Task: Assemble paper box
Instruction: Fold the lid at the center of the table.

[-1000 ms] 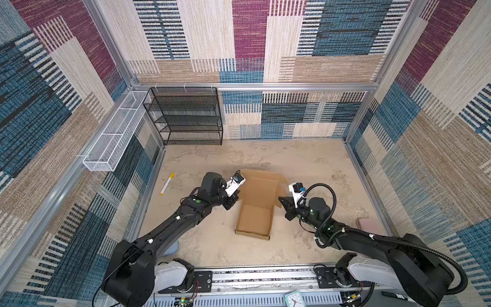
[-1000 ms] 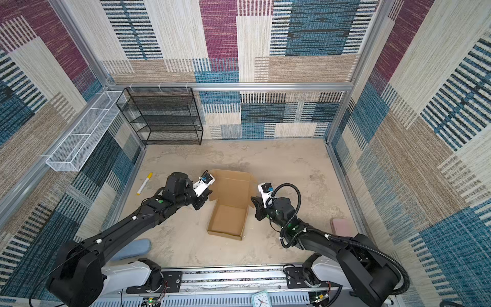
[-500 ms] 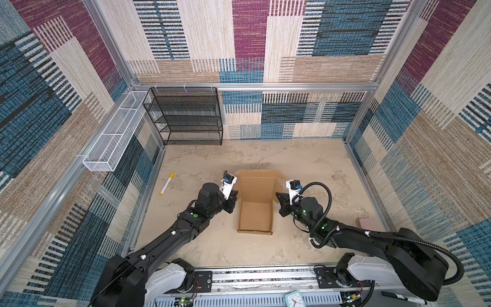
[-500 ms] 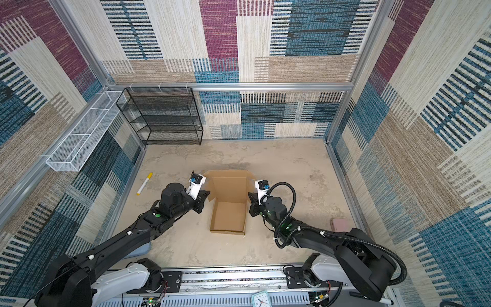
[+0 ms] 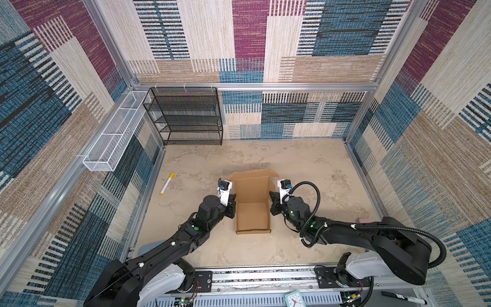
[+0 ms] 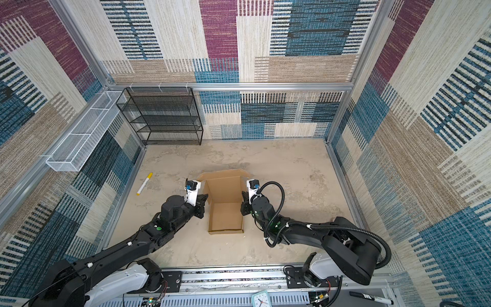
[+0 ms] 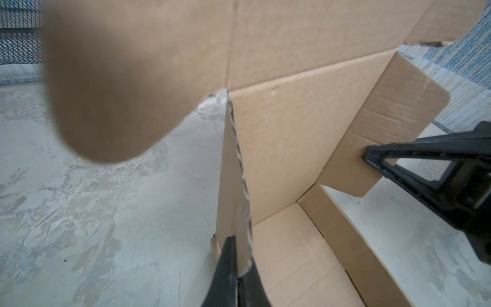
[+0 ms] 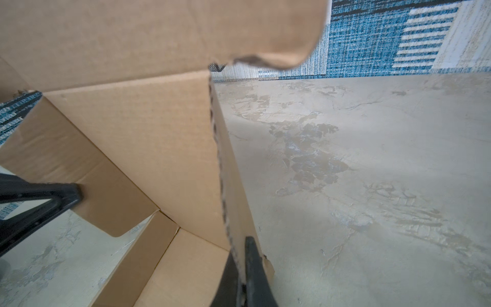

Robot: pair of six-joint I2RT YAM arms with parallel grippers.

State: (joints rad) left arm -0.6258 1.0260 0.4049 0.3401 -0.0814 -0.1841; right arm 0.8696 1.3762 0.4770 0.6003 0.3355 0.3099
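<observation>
The paper box lies open in the middle of the table, a shallow brown tray with its back panel and lid flap raised. My left gripper is shut on the box's left side flap. In the left wrist view the gripper pinches that flap's edge. My right gripper is shut on the right side flap, and the right wrist view shows the gripper clamping the corrugated edge. Both side flaps stand upright.
A white marker with a yellow cap lies to the left of the box. A black mesh rack and a white wire basket stand at the back left. A black marker and a small clock sit at the front rail.
The box was skewed and has turned square to the front edge. My left gripper came nearer the front and my right gripper moved in to the left, each still pinching its flap.
</observation>
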